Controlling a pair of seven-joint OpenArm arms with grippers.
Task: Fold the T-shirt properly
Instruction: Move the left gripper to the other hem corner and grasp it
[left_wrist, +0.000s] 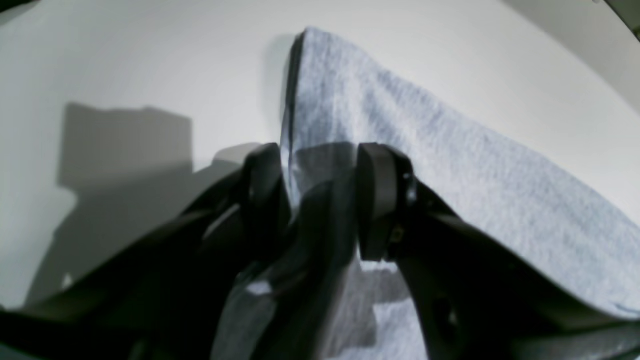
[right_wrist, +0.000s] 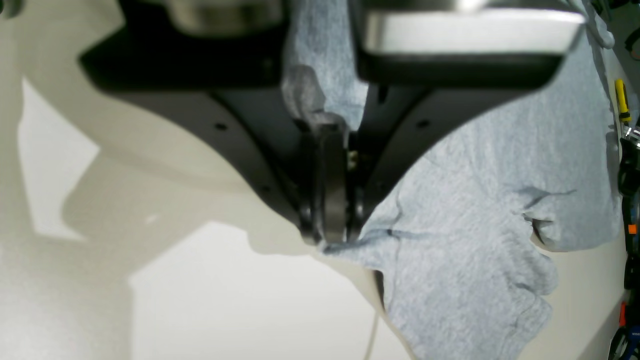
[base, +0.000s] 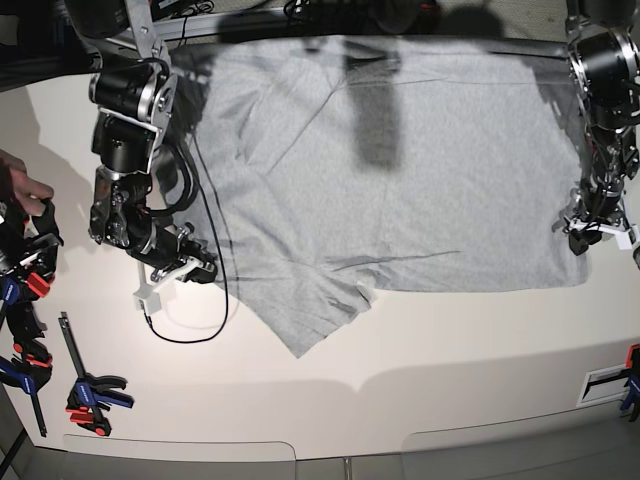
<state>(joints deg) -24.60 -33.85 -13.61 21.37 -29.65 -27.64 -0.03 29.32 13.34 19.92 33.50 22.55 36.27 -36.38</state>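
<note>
Nearest me, my right pincer (right_wrist: 327, 220) is pinched shut on a fold of the T-shirt (base: 400, 170) at its edge, and the cloth bunches and wrinkles around the tips, so I judge it soft, light and limp, apt to sag and drag if lifted from one point only. Farther across the table (base: 450, 370), where the shirt lies mostly flat, my left pincer (left_wrist: 320, 200) stands parted astride the opposite edge; I'd grip hem or corners with both.
</note>
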